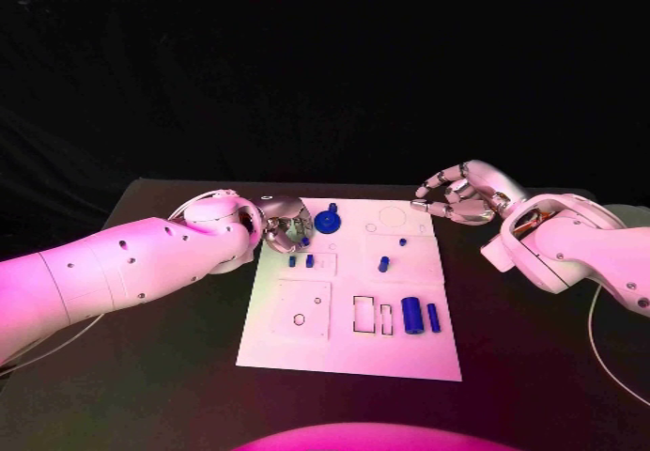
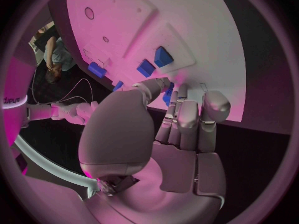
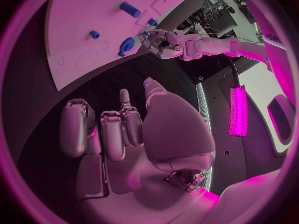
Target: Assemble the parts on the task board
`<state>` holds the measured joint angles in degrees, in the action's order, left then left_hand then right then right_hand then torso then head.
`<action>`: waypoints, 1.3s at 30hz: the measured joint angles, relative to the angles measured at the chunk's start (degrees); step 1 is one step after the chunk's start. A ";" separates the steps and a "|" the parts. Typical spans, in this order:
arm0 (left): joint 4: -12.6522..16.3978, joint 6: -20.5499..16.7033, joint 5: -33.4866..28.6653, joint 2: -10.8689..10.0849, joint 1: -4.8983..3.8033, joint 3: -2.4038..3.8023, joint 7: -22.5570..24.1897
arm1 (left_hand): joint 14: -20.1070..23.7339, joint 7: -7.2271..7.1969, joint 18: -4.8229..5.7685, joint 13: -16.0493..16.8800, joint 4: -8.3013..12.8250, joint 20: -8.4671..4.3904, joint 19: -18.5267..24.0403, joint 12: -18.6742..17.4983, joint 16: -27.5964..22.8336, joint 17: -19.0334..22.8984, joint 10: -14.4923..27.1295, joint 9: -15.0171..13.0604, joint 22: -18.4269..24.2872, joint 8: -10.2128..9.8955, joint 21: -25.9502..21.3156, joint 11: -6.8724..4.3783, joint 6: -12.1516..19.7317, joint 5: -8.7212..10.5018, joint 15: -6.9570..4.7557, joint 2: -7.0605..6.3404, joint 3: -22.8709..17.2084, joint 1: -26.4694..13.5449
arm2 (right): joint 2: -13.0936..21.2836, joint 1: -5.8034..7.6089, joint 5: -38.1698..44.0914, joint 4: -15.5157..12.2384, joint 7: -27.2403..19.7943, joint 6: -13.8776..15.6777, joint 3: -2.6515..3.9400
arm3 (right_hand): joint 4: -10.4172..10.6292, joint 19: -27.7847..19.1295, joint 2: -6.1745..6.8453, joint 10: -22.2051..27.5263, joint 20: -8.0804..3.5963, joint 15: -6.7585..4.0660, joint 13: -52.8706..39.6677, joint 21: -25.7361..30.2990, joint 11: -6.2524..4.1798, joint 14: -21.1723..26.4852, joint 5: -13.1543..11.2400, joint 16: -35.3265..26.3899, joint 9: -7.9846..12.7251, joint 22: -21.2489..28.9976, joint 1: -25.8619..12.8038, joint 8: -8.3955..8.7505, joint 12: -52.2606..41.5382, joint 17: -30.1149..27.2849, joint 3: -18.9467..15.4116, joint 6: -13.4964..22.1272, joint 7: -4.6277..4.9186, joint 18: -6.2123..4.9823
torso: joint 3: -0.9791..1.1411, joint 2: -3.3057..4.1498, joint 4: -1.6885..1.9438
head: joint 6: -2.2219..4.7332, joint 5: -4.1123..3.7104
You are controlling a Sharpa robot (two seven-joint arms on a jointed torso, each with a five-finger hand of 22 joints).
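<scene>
Several blue parts show on the task board (image 1: 407,352), the white plate on the black counter (image 1: 177,395): a round wheel-like part (image 1: 330,223) near its far edge, a few small pieces (image 1: 383,264) mid-board, and two cylinders (image 1: 411,316) toward its near right corner. Left hand (image 1: 285,230) sits at the board's far left corner, fingers curled together over that edge; whether it pinches anything I cannot tell. Right hand (image 1: 460,193) hovers off the far right corner, fingers curled, holding nothing. No writing can be read.
</scene>
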<state>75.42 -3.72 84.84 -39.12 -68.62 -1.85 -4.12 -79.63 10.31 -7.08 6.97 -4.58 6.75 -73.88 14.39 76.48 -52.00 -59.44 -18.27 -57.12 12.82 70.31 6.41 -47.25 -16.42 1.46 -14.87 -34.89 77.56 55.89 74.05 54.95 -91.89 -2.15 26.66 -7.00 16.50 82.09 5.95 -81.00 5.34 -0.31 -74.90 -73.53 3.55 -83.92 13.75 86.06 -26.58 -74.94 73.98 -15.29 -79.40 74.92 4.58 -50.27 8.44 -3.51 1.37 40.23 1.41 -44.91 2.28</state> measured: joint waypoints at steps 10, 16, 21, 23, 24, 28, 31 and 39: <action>1.44 -0.74 -0.99 -2.40 0.03 0.30 -0.18 | 1.82 -0.40 0.00 0.01 -3.13 0.02 2.19 -0.60 -1.29 3.79 3.19 0.65 3.71 -1.41 -2.99 -0.04 1.80 0.00 0.30 -0.56 7.55 -2.32 | -0.10 -0.01 1.91 1.03 0.95 -0.85 0.00 | -0.02 -4.97 0.17 23.72 -0.11 -0.30 38.12 13.86 0.67 0.33 -2.21 -9.58 0.12 6.74 7.40 -0.37 49.12 -10.28 4.02 0.40 0.48 -2.23 | -0.04 -0.03 -0.03 | 0.26 -0.10; 1.89 -4.15 -9.61 -5.88 -0.02 1.21 1.65 | 5.89 0.32 -1.45 0.68 -10.29 0.40 6.12 1.59 -4.86 13.29 5.52 0.92 12.20 -1.26 -9.45 0.61 0.12 0.00 0.79 3.70 21.39 2.86 | -1.18 -0.37 10.90 1.90 2.81 -3.15 0.02 | -0.38 -2.42 3.93 18.66 0.28 0.01 53.23 10.02 1.04 0.01 -3.66 -7.54 1.71 3.53 12.02 1.59 63.80 -6.27 13.42 -2.86 0.47 -2.22 | -0.02 -0.07 -0.01 | 0.57 -0.36; 1.80 -6.31 -23.17 -8.31 -0.03 1.40 6.77 | 8.66 1.04 -1.86 0.92 -10.79 0.84 8.56 3.11 -6.94 18.25 5.46 0.92 16.62 -0.49 -12.99 1.07 -1.35 -0.22 1.23 5.31 20.21 6.40 | -2.48 -1.05 20.61 2.22 5.07 -5.17 0.02 | -0.71 -1.14 5.47 17.00 0.21 0.01 57.24 6.89 0.96 0.01 -4.03 -5.87 2.16 1.04 11.32 2.38 67.30 -3.59 16.78 -4.13 0.22 -2.23 | 0.02 -0.07 -0.01 | 0.85 -1.32; 2.27 -6.64 -30.78 -9.47 -0.03 1.42 10.35 | 12.67 0.82 -3.14 0.92 -10.70 1.04 11.93 3.85 -9.73 22.93 5.46 1.00 21.42 0.25 -17.21 1.07 -2.36 -0.22 1.33 5.19 18.41 8.13 | -3.40 -1.46 25.58 2.45 6.39 -6.23 0.01 | -0.94 -1.14 6.17 16.88 0.21 0.01 58.58 6.18 1.08 0.01 -4.32 -5.79 2.30 0.40 11.10 2.87 68.49 -3.16 17.92 -4.51 0.07 -2.23 | 0.00 -0.01 -0.03 | 1.01 -1.87; 2.56 -6.70 -33.91 -9.88 -0.03 1.42 11.84 | 13.49 0.70 -3.15 0.98 -10.82 1.04 12.51 4.26 -10.30 23.56 5.46 1.02 22.07 0.25 -18.02 1.07 -2.47 -0.22 1.30 5.07 18.06 8.25 | -3.81 -1.65 27.61 2.56 6.96 -6.66 0.01 | -1.03 -1.14 6.16 16.79 0.21 0.01 59.07 5.98 1.16 0.01 -4.32 -5.79 2.36 0.19 11.11 2.90 68.92 -3.07 18.29 -4.60 0.16 -2.23 | -0.01 0.02 -0.03 | 1.07 -2.13; 4.40 -6.78 -47.16 -11.27 0.03 1.35 18.01 | 15.29 0.04 -3.14 2.04 -10.66 0.73 13.39 7.43 -11.77 24.89 1.85 1.02 23.44 1.17 -19.99 0.18 -3.52 -0.22 0.69 4.97 16.35 8.91 | -5.22 -2.41 35.16 2.99 9.19 -8.17 -0.01 | -1.26 -0.72 6.57 16.65 0.21 0.21 60.09 4.95 1.30 -0.19 -5.14 -5.45 2.53 -0.01 10.70 3.24 69.70 -2.74 19.19 -4.60 0.16 -1.37 | -0.09 0.07 -0.03 | 1.18 -3.08; 6.08 -6.84 -56.00 -12.38 0.16 1.31 21.77 | 15.47 -0.61 -3.14 2.83 -10.43 0.40 13.07 9.41 -11.77 25.29 0.42 0.97 23.88 1.81 -20.34 -0.67 -4.17 -0.22 0.50 4.74 15.78 9.14 | -6.08 -2.88 39.57 3.32 10.64 -9.04 -0.03 | -1.50 -0.44 6.76 16.60 0.22 0.21 60.76 4.58 1.36 -0.20 -5.69 -5.45 2.59 -0.01 10.51 3.57 69.99 -2.53 19.71 -4.60 0.16 -1.31 | -0.12 0.10 0.01 | 1.21 -3.48; 8.83 -7.16 -69.56 -13.91 0.61 1.23 26.89 | 15.32 -0.60 -3.14 3.20 -10.28 0.31 12.97 10.19 -11.99 25.51 0.22 0.92 24.07 1.94 -20.67 -0.86 -4.57 -0.22 0.35 4.74 15.65 9.14 | -8.07 -3.39 45.92 4.18 12.86 -10.53 -0.05 | -1.77 -0.18 7.42 16.40 0.32 0.41 61.72 3.80 1.56 0.01 -5.91 -5.08 2.79 0.00 9.80 3.79 70.81 -1.94 20.50 -4.92 0.48 -1.30 | -0.18 0.11 0.01 | 1.19 -3.94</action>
<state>84.24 -10.88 15.28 -53.03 -68.01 -0.62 22.78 -64.31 9.70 -10.21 10.17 -14.85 7.06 -60.91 24.58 64.50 -26.49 -59.22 -17.35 -33.05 14.76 49.64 5.55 -51.82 -16.64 1.81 -10.12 -19.23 86.70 47.82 70.66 100.87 -87.70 10.71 16.14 -7.05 14.73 81.90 13.37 -64.60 5.66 0.10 -13.19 -69.73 5.11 -83.91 7.84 80.98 -23.80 -74.95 83.78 -11.50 -8.59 72.98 25.08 -55.19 8.92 -4.81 1.20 40.34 1.42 -43.72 -1.66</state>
